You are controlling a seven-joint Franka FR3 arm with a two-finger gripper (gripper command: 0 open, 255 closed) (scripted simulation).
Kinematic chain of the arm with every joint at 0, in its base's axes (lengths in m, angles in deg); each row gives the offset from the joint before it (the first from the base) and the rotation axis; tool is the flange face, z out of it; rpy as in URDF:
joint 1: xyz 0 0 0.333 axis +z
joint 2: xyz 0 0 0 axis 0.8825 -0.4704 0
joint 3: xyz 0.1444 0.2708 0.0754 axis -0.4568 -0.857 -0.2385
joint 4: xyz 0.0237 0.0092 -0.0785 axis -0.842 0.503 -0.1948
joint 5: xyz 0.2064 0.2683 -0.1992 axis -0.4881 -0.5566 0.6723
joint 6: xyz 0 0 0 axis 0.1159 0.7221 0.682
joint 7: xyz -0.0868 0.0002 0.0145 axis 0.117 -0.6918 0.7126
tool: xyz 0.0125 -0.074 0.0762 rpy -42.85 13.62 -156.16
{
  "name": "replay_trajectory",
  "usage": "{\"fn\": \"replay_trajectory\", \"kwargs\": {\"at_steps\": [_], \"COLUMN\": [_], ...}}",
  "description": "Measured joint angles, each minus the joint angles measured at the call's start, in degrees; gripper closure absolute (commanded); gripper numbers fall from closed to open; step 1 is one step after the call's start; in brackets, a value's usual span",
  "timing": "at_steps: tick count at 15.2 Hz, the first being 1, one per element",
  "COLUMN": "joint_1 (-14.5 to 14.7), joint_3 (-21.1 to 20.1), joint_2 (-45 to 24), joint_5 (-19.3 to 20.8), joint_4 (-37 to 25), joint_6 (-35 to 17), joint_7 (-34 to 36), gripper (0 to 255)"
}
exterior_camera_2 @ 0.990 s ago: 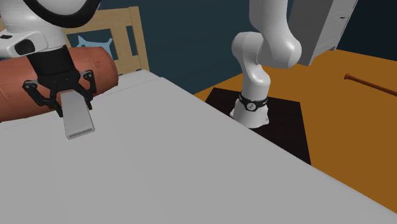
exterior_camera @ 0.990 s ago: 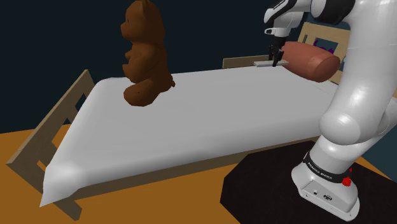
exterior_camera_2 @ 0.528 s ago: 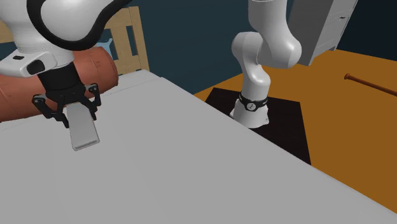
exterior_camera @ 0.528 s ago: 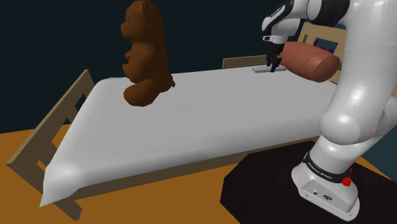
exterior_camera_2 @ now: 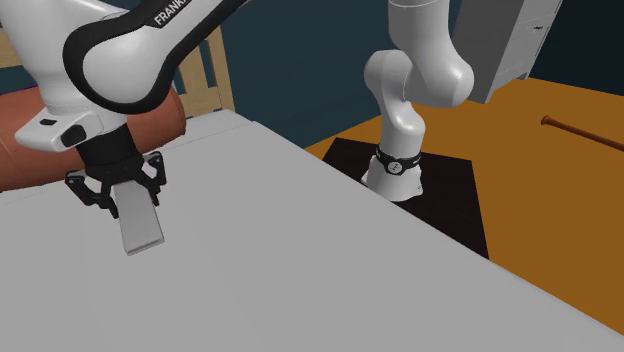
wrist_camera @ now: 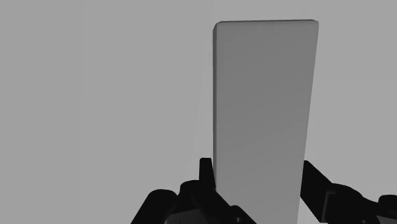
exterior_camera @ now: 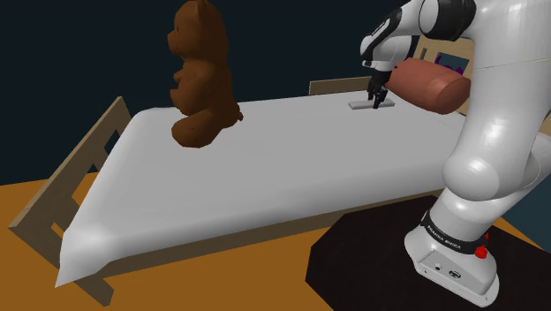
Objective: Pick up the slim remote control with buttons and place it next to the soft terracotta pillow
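Pinching grey remote (exterior_camera_2: 140, 228) by one end in jaws | long axis flat, pointing away from pillow (exterior_camera_2: 15, 150)

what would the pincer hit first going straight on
The white bed sheet, most likely: the black pincer points down at it, clasping a plain grey flat remote.

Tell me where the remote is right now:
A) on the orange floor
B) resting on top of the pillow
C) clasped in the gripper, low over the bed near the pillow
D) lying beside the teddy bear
C: the gripper clasps one end of the flat grey remote between its fingers, low over the bed and just in front of the reddish-brown pillow.
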Motion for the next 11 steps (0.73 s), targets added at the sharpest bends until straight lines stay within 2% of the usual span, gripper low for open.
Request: {"fn": "replay_trajectory", "kwargs": {"at_steps": [6, 7, 11], "joint_1": [-0.1, -0.1, -0.1], "joint_3": [-0.1, -0.1, -0.1], "joint_2": [-0.2, -0.2, -0.2], "joint_5": [-0.1, -0.1, -0.1], "joint_4": [0.2, 0.2, 0.2], "joint_6": [-0.4, -0.4, -0.4], "joint_7": [-0.1, -0.1, -0.1], "gripper": [255, 0, 0]}}
